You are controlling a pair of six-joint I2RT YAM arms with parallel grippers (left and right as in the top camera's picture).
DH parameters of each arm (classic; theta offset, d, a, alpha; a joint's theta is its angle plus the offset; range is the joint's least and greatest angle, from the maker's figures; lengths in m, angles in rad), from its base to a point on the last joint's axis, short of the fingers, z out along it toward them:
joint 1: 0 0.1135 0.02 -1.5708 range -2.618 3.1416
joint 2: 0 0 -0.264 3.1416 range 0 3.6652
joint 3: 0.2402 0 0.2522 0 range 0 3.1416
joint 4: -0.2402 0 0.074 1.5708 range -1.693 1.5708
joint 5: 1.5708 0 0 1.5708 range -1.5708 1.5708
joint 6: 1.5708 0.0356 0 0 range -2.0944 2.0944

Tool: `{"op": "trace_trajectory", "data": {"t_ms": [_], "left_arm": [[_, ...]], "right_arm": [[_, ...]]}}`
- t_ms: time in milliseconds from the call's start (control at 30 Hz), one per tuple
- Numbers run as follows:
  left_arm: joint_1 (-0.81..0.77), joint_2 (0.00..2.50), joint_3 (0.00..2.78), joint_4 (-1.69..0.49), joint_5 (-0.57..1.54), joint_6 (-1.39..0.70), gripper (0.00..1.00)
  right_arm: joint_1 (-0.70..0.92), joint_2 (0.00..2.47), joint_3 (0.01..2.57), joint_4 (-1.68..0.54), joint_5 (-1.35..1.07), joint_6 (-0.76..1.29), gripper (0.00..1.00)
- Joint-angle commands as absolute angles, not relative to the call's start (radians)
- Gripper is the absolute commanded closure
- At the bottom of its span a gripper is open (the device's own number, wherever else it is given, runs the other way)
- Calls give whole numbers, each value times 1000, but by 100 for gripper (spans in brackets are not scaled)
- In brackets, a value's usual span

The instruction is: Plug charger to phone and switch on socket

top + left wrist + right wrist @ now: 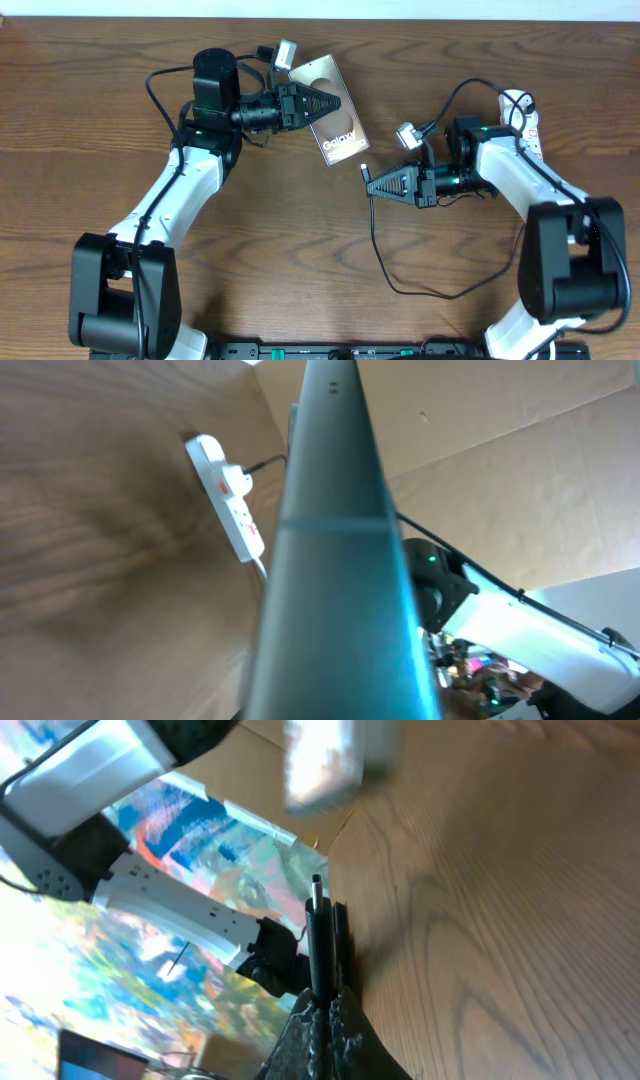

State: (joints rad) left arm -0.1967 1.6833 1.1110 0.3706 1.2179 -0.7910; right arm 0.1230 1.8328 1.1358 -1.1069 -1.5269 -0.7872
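Note:
The bronze-grey phone (333, 110) with white "Galaxy" lettering is held up above the back middle of the table. My left gripper (340, 103) is shut on its left long edge; in the left wrist view the phone (340, 560) fills the middle as a dark teal slab. My right gripper (372, 185) is shut on the black charger plug (318, 935), whose metal tip (364, 169) points at the phone's lower end, a short gap away. The thin black cable (420, 290) loops over the table. The white power strip (228, 495) lies at the far right, partly hidden by my right arm in the overhead view (522, 108).
The wooden table (300, 250) runs under both arms. A cardboard wall (500, 470) stands behind the power strip. The right arm's white link (540, 630) crosses the left wrist view.

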Motion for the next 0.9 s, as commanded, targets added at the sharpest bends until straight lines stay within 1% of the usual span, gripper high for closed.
{"op": "trace_trajectory", "data": {"t_ms": [0, 300, 867], "left_arm": [[-196, 1670, 1123, 380, 1288, -867, 93], [-233, 1670, 1123, 381, 1351, -882, 92], [-233, 1670, 1123, 381, 1351, -882, 93]], "right_arm": [[145, 1770, 1135, -1112, -1562, -823, 99], [203, 1765, 1135, -1122, -1562, -809, 99], [194, 1765, 1135, -1118, -1562, -809, 99]]}}
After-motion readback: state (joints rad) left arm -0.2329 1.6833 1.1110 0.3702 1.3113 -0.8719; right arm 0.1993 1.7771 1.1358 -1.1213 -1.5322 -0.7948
